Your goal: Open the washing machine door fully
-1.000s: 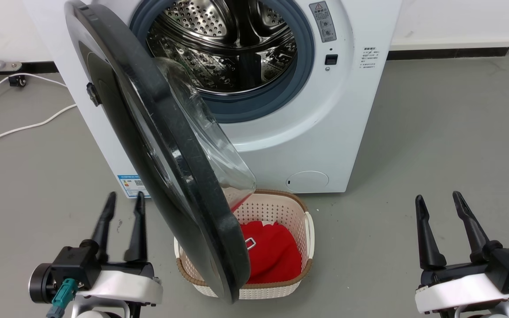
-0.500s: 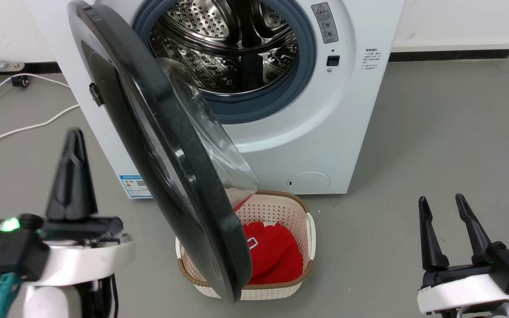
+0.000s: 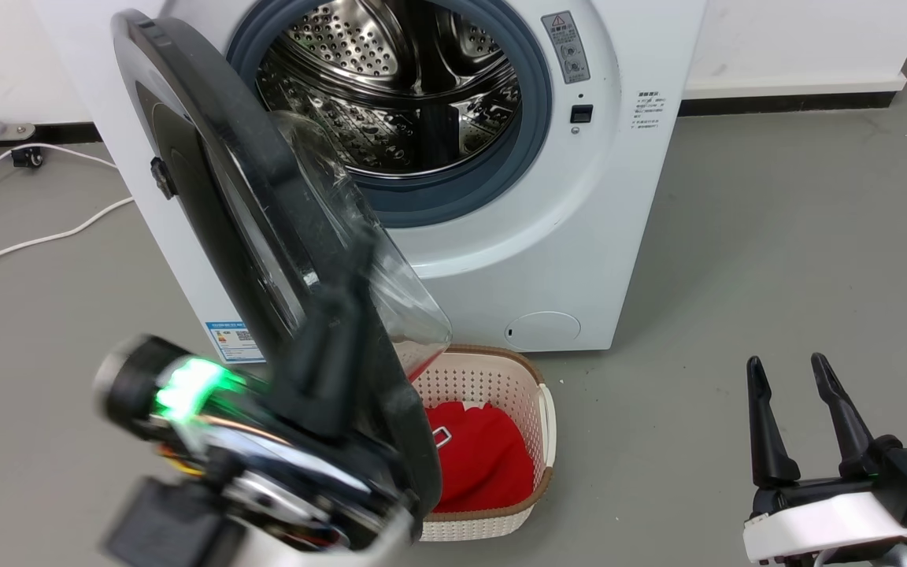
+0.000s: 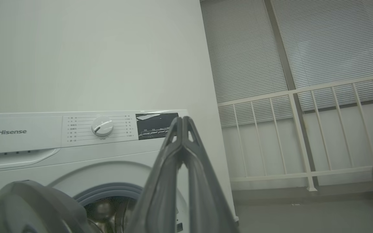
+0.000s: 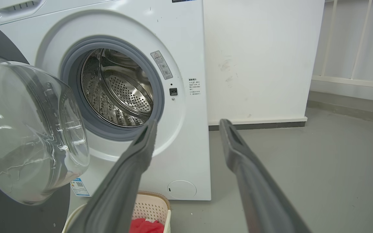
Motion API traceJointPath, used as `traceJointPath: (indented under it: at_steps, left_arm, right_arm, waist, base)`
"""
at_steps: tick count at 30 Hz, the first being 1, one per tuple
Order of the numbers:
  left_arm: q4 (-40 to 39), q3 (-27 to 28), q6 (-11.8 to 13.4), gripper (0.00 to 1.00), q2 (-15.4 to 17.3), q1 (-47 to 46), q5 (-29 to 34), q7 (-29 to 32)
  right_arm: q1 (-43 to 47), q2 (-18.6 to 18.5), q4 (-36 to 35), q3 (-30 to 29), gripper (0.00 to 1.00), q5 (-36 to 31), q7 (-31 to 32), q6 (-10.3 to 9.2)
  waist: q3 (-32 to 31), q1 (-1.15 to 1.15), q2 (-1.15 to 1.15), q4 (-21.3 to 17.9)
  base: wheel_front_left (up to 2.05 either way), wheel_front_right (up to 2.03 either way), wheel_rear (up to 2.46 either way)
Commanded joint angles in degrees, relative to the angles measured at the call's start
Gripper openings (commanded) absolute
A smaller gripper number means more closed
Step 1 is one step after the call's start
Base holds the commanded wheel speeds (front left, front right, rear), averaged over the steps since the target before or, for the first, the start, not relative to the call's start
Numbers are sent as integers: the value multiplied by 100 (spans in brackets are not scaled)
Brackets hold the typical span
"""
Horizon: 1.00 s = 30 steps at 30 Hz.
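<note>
Washing machine: stands on the grey floor at its far edge, back against the white wall. The steel drum and grey gasket are exposed.

Washing machine door: partly open. It is hinged at the machine's left side and stands out from the front at a steep angle. The black rim is seen nearly edge-on in the head view, with the glass bowl facing the drum opening. Its lower edge overlaps the left part of the basket in the head view.

Left gripper: the fingers are pressed together along their length and hold nothing. In the head view the gripper is blurred. It lies in front of the door's lower outer rim with a green light at the wrist. Whether it touches the door cannot be told. The left wrist view looks up along the fingers at the control panel and dial.

Right gripper: at the near right corner of the floor, well apart from the machine and door. Its fingers are spread wide with nothing between them.

Other items: the cream perforated basket sits on the floor just in front of the machine and holds a red cloth. White cables lie on the floor at the machine's left. A blue sticker and a round flap are low on the machine's front.
</note>
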Motion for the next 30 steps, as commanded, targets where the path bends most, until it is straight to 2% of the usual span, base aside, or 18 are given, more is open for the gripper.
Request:
traceJointPath:
  at_steps: [1, 6, 14, 23, 30]
  left_arm:
    - [134, -251, 2, 0, 82, 155, -106, -11]
    - [789, -975, 1, 0, 329, 537, -350, 44]
    - [1803, -1374, 1, 0, 421, 1003, -790, 685]
    - [2831, -1422, 35, 0, 272, 587, -721, 412]
    - [3363, -1170, 236, 0, 143, 227, -697, 147]
  right_arm:
    - [39, 18, 25, -10, 100, 26, -11, -4]
    - [89, 18, 86, -18, 100, 39, -11, -4]
    - [111, 17, 188, -17, 100, 98, -11, -4]
    - [-25, 17, 259, 60, 100, 172, -11, -4]
    - [-73, 18, 331, 88, 100, 258, -11, -3]
  waist:
    - [-5, 0, 0, 0]
    - [-28, 0, 0, 22]
    - [-13, 0, 0, 110]
    - [78, 0, 0, 129]
    - [128, 0, 0, 77]
  base:
    - [0, 0, 0]
    - [0, 0, 0]
    - [0, 0, 0]
    - [0, 0, 0]
    - [0, 0, 0]
